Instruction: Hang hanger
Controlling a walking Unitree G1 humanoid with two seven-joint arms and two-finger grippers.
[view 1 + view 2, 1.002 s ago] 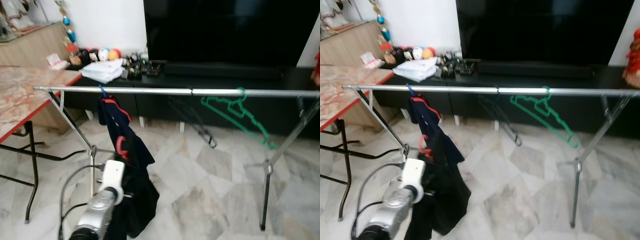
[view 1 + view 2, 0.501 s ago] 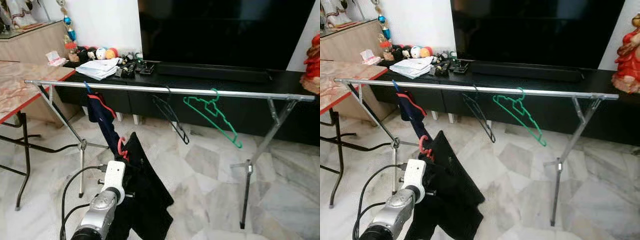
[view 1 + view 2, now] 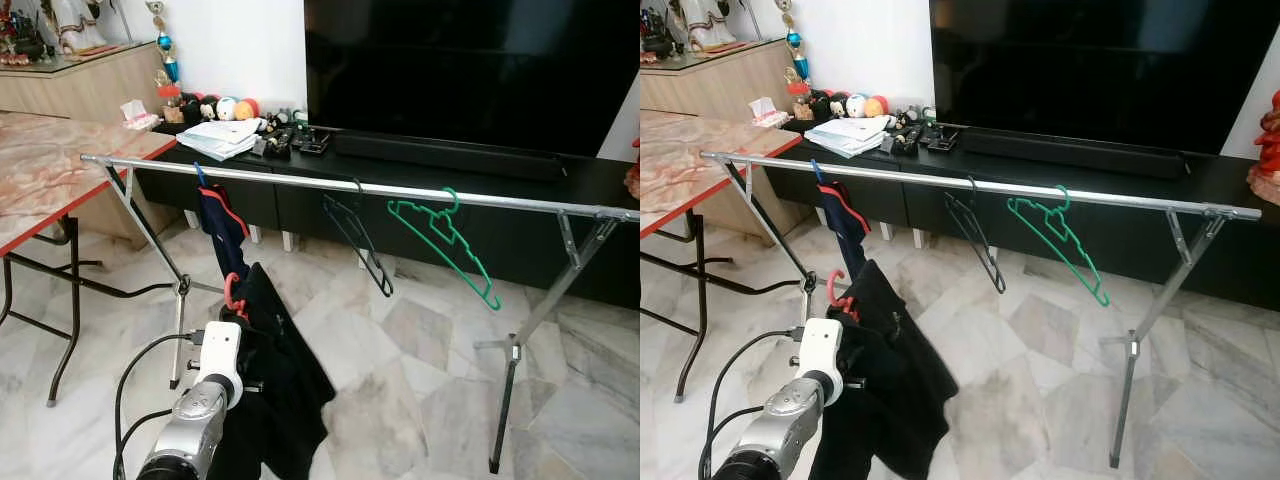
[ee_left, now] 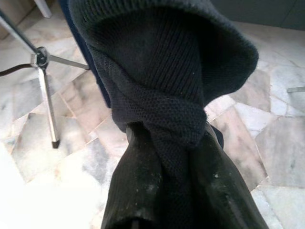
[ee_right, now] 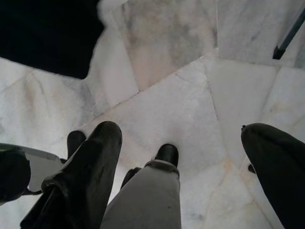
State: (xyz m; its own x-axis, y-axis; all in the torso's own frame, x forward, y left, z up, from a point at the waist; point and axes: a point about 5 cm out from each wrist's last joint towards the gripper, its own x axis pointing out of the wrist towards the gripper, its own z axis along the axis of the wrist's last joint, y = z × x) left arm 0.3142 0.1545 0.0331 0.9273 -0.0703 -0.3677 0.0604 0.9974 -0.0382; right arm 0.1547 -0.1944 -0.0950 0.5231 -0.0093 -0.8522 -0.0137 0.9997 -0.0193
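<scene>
Below the silver rail [image 3: 400, 190], the left end effector [image 4: 167, 191] grips a black garment [image 3: 275, 390] on a red hanger [image 3: 232, 295]; the right end effector [image 5: 190, 157] hangs wide open over the floor.

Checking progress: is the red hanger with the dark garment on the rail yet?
No. The red hanger sits below the rail, garment gripped by the left gripper.

A red hanger [image 3: 233, 293] carrying a black garment [image 3: 275, 385] hangs below the silver rail [image 3: 300, 182], its hook up, off the rail.
</scene>
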